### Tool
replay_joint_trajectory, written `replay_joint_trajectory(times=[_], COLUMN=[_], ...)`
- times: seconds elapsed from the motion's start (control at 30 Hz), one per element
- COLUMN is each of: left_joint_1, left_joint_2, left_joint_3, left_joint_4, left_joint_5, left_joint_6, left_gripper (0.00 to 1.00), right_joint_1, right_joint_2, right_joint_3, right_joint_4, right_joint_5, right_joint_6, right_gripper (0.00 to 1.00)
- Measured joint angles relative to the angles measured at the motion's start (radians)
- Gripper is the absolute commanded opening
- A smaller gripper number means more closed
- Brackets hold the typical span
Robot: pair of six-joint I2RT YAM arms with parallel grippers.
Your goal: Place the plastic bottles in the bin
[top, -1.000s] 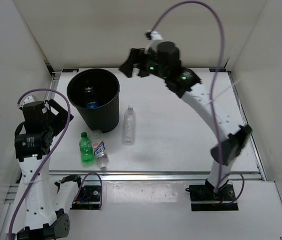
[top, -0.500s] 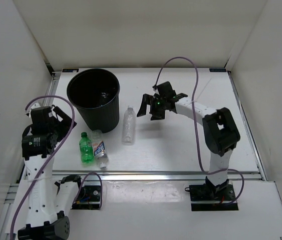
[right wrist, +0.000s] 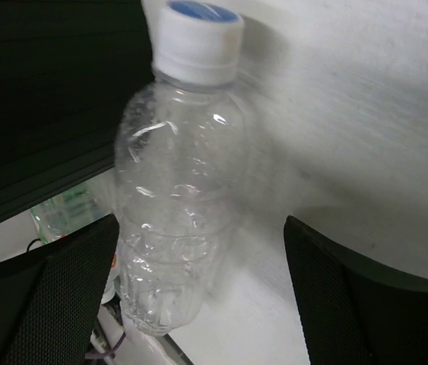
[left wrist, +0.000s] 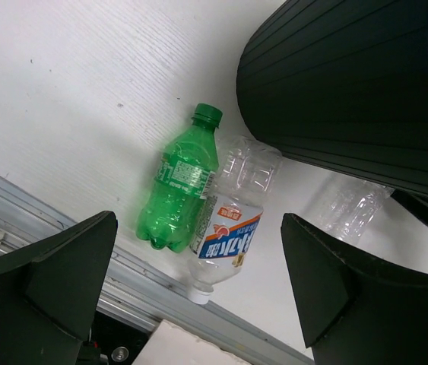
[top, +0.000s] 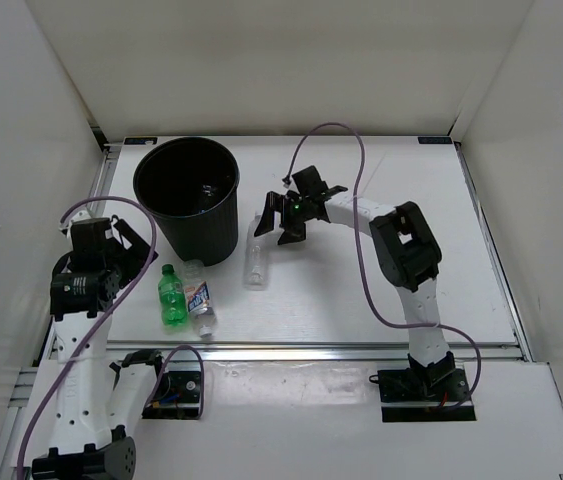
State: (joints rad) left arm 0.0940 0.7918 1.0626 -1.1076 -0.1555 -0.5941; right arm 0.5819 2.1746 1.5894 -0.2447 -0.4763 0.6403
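Seen from my top camera, the round black bin (top: 201, 238) stands upright in the upper left of the frame, its mouth open and its walls tapering to the base. The inside is too dark to read. Three small plastic bottles lie on their sides on the white table (top: 381, 290). At lower left, the green bottle (top: 171, 297) points its green cap up the frame. Touching its right flank, the white-and-blue-labelled bottle (top: 200, 301) lies reversed, white cap down and clear base close against the bin's wall. The plain clear bottle (top: 255, 258) lies apart, just right of the bin's foot. My right wrist camera shows its crinkled body and blue-topped white cap.
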Motion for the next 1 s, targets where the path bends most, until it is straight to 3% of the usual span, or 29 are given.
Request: replay_joint_trajectory(times=[0.13, 0.3, 0.37, 0.5, 0.57, 0.7, 0.77, 0.8, 0.83, 1.0], left_joint_1=[0.000, 0.000, 0.000, 0.000, 0.000, 0.000, 0.000, 0.000, 0.000, 0.000], left_joint_2=[-0.005, -0.020, -0.027, -0.041, -0.055, -0.095, -0.105, -0.105, -0.105, -0.095], left_joint_3=[0.000, -0.014, -0.025, -0.042, -0.055, -0.100, -0.122, -0.127, -0.131, -0.134], left_joint_4=[-0.003, -0.010, -0.013, -0.010, -0.008, -0.006, -0.007, -0.011, -0.013, -0.029], left_joint_5=[-0.010, -0.014, -0.015, -0.018, -0.023, -0.038, -0.042, -0.043, -0.043, -0.044], left_joint_6=[0.004, 0.005, 0.005, 0.003, 0.003, -0.005, -0.010, -0.011, -0.013, -0.016], left_gripper=[1.00, 1.00, 1.00, 1.00, 1.00, 1.00, 1.00, 1.00, 1.00, 1.00], right_joint_1=[0.003, 0.008, 0.008, 0.005, 0.003, 0.002, 0.003, 0.003, 0.004, 0.011], right_joint_2=[0.053, 0.101, 0.113, 0.068, 0.011, -0.158, -0.228, -0.251, -0.257, -0.112], right_joint_3=[0.031, 0.134, 0.168, 0.168, 0.133, 0.088, 0.089, 0.092, 0.100, 0.113], right_joint_4=[-0.016, -0.084, -0.129, -0.191, -0.226, -0.275, -0.271, -0.267, -0.257, -0.184], right_joint_5=[-0.066, -0.107, -0.121, -0.092, -0.061, -0.015, -0.005, -0.004, -0.007, -0.068], right_joint_6=[0.020, 0.003, -0.004, -0.039, -0.055, -0.084, -0.093, -0.098, -0.101, -0.066], right_gripper=[0.76, 0.46, 0.40, 0.21, 0.17, 0.20, 0.47, 0.49, 0.55, 0.61])
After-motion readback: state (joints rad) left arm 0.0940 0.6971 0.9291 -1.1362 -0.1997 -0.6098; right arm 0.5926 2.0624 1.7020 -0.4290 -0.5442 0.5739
